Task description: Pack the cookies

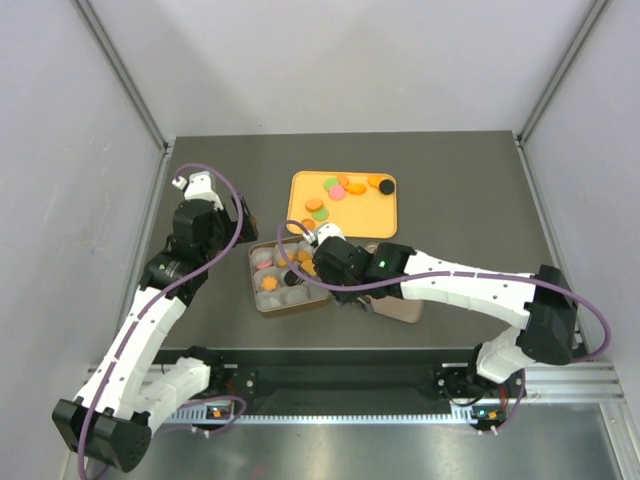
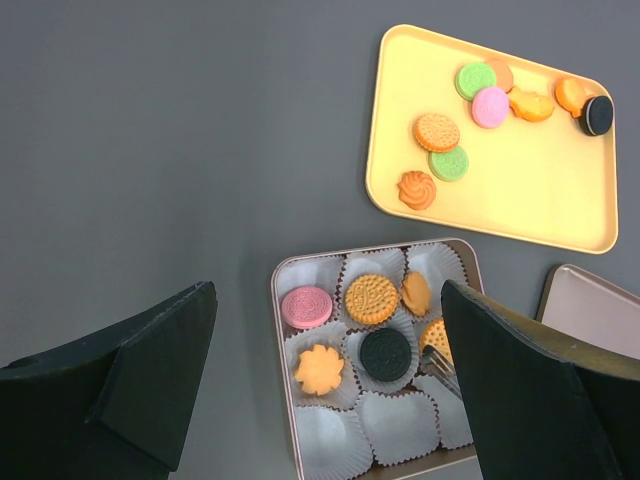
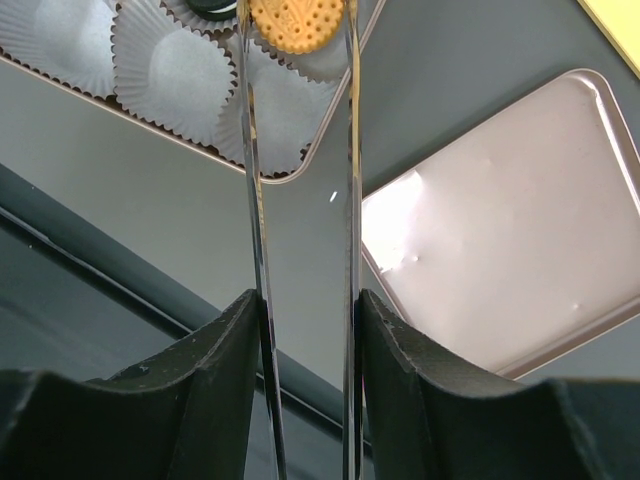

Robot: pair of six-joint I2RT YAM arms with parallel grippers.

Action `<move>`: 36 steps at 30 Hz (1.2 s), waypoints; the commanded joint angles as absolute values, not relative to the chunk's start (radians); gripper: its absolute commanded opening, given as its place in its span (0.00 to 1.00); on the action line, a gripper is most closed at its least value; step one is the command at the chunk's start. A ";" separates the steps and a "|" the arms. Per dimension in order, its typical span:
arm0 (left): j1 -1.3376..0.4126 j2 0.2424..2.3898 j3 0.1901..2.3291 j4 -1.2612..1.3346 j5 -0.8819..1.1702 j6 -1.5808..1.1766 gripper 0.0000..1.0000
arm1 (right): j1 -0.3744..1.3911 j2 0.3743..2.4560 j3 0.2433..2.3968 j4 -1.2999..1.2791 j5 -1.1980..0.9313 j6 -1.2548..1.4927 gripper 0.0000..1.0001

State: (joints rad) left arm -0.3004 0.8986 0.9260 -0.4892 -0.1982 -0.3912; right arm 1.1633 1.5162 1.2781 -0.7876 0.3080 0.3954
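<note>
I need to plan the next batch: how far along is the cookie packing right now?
Done: five cookies sit in paper cups in the tin. In hand: the right gripper squeezes tongs whose tips hold a round orange cookie at a cup by the tin's edge. Still to do: nine cookies wait on the yellow tray, several cups are empty, and the lid lies beside the tin. The left gripper is open.

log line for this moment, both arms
left fingers open, empty | right fingers gripping tongs | orange cookie between tong tips, over tin | loose cookies on tray
</note>
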 commanded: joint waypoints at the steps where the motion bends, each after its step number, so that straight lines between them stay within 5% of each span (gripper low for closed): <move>1: -0.295 0.881 0.920 -0.433 -0.193 -0.393 0.99 | 1.180 1.494 1.327 -0.805 0.356 0.405 0.42; 36: -0.293 0.882 0.922 -0.434 -0.193 -0.393 0.99 | 1.174 1.442 1.422 -0.828 0.341 0.368 0.45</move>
